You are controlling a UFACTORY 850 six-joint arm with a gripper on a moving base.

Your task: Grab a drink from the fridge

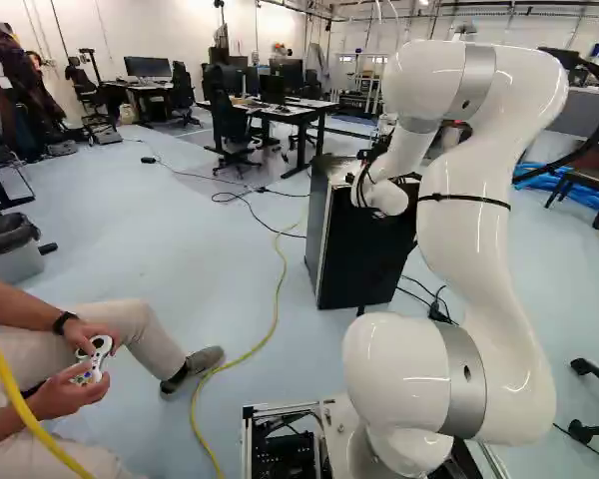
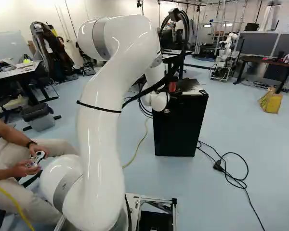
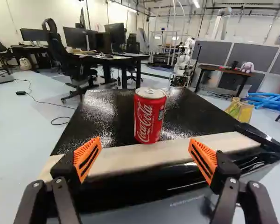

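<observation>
Bright ceiling lamps [image 3: 195, 3]; mottled glare on black fridge top [image 3: 102, 112].

Glossy white arm [image 1: 469, 215], grey joint bands [image 1: 466, 384], black cables [image 2: 185, 30]

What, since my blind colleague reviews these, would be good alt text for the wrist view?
A red drink can stands upright on top of a black cabinet, likely the fridge, ahead of the robot's open jaws. Beyond are desks and an office chair.
</observation>
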